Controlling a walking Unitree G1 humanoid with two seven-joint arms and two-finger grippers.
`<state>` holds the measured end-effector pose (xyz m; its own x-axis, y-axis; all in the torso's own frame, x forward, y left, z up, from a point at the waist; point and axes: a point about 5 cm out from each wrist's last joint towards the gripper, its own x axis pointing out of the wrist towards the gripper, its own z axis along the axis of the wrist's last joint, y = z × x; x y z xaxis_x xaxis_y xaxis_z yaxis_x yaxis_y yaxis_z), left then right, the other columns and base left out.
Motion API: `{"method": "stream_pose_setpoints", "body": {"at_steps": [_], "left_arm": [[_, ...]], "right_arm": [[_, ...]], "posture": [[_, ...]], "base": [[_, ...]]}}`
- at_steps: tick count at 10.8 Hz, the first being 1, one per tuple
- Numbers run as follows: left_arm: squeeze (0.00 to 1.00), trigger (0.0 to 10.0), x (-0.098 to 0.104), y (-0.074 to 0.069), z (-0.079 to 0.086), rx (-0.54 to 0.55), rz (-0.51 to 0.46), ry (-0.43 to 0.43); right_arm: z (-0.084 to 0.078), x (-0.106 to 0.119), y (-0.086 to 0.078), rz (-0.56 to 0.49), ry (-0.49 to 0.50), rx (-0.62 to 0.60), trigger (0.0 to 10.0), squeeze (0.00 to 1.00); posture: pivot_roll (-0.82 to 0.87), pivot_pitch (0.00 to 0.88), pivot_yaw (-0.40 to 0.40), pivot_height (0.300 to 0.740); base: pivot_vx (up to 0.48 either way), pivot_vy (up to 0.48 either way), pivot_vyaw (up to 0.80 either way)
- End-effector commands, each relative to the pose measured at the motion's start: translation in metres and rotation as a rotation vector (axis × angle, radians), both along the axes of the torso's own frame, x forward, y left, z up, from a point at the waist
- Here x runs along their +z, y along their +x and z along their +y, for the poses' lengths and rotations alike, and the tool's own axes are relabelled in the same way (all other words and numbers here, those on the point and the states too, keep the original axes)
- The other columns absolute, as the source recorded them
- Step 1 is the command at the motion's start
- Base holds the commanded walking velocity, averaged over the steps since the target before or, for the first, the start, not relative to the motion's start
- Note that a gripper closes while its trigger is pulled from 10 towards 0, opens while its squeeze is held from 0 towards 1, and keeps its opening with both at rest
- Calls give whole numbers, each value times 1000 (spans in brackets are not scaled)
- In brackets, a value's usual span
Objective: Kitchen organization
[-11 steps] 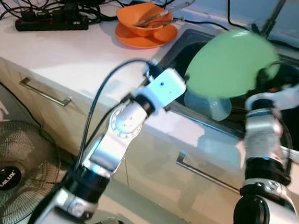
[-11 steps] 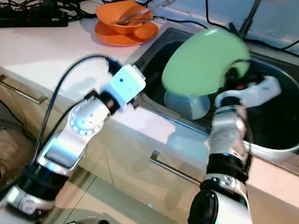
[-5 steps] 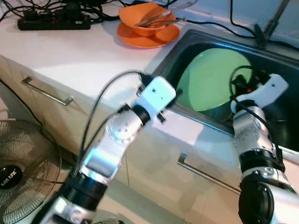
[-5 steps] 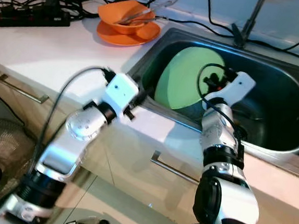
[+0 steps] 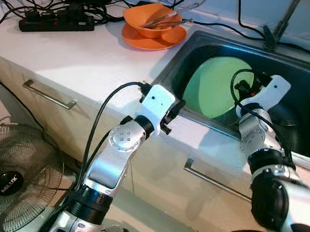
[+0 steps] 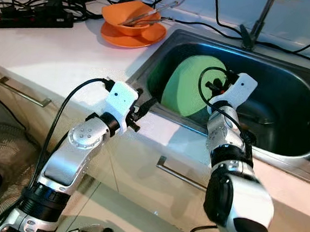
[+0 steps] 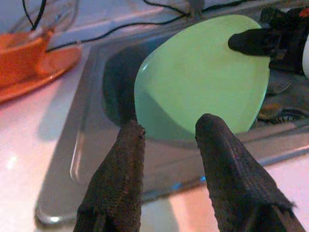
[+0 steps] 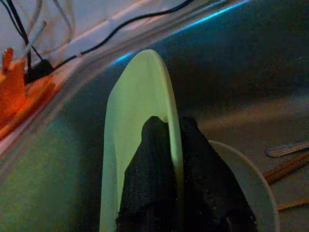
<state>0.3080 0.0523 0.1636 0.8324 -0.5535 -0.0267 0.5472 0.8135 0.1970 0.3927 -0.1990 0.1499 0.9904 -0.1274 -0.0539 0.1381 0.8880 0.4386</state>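
A light green plate [image 5: 214, 87] stands on edge inside the steel sink [image 5: 304, 91], tilted against its left side. My right gripper [image 8: 167, 140] is shut on the plate's rim, one black finger on each face. My left gripper [image 7: 166, 145] hovers open over the sink's front edge, facing the plate [image 7: 203, 77] and not touching it. On the counter at the back, an orange bowl [image 5: 149, 19] sits on an orange plate [image 5: 151, 38] with utensils in it.
A white bowl [image 8: 251, 193] and chopsticks lie in the sink bottom under the plate. A black power strip [image 5: 54, 23] and cables crowd the counter's back left. A faucet [image 5: 276, 29] stands behind the sink. A floor fan [image 5: 8, 182] stands low left by the drawer handles.
The right gripper has carried the green plate from above the sink rim down into the basin. The left gripper drew back slightly toward the sink's front edge.
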Motion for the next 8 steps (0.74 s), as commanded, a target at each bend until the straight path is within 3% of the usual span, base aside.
{"method": "stream_pose_setpoints", "body": {"at_steps": [1,3,5,6,7,8], "left_arm": [[0,10000,-3,-2,1,9,29,-10],[0,10000,-4,-4,-1,8,47,-25],[0,10000,-7,-6,-1,14,66,-22],[0,10000,-7,-6,-1,16,66,-21],[0,10000,-7,-7,-1,19,69,-23],[0,10000,-7,-7,-1,20,70,-22]], "right_arm": [[1,7,3,-20,-14,-1,10000,0],[4,8,5,-4,-19,5,10000,0],[8,9,6,11,-36,19,10000,976],[9,9,7,11,-40,25,10000,937],[10,8,7,13,-41,27,10000,0],[10,7,6,18,-44,29,10000,0]], "posture": [[90,71,22,740],[96,73,17,740],[98,77,16,740],[100,81,16,740],[99,82,16,740],[100,82,16,740]], "base": [[0,0,0],[0,0,0],[0,0,0],[0,0,0],[0,0,0],[0,0,0]]}}
